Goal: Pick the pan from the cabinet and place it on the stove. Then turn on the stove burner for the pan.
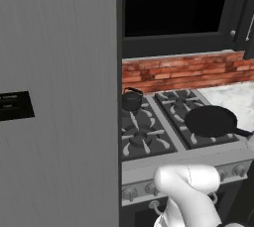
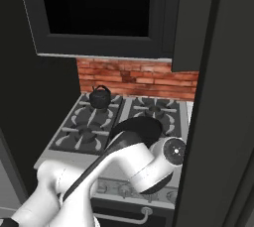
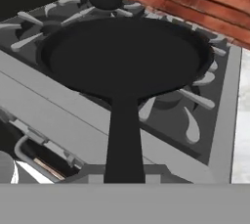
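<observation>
Matte-black pan [image 1: 212, 120] — black grates on stove [image 1: 149, 139], red-brick wall [image 1: 183, 72].

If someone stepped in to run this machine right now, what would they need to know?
Claw: shut on the pan handle, judging by the hand view, where the handle runs straight down to the claw.
Pan: over the stove's front right burner, seen from the left base view; whether it rests on the grate is unclear.
Kettle: on the back left burner.
Cabinet: stands open and dark.
Done: pan taken out and brought to the stove.
Left: let go of the pan, turn that burner's knob.
</observation>
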